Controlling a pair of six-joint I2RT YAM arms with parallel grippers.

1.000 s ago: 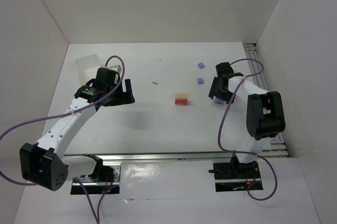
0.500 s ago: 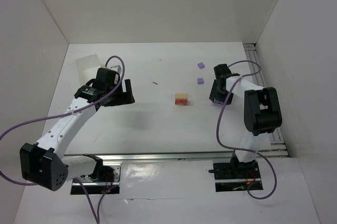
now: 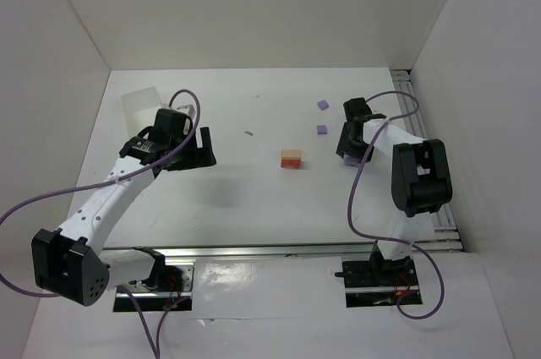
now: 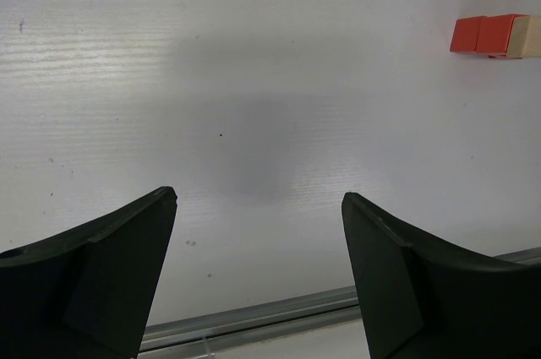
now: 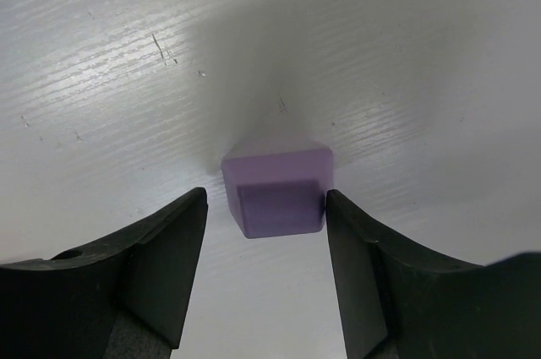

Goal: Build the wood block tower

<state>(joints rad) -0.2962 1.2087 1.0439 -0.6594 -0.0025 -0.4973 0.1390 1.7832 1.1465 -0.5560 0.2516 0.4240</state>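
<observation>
My right gripper (image 5: 265,203) is down at the table (image 3: 254,198) with a lilac cube (image 5: 277,183) sitting between its fingers. The jaws are spread, not clamped. The finger on the right of the wrist view looks to be touching the cube's side or just shy of it, and a sliver of table shows between the cube and the other finger. The cube sits square to the fingers and a little off centre toward that touching finger, so I judge that closing will nudge it sideways before it seats. The tower (image 3: 292,159) stands near the middle of the table, red-orange low with a pale tan block on top. From the top view it lies to the left of the right gripper (image 3: 350,151), with bare table between them. Two more cubes (image 3: 322,105) lie farther back, apart from both. My left gripper (image 4: 258,200) hangs over bare table with its jaws wide and nothing in them, and the tower (image 4: 494,35) is off to its upper right. The right arm is the nearer one, so the carry is a short leftward move.
</observation>
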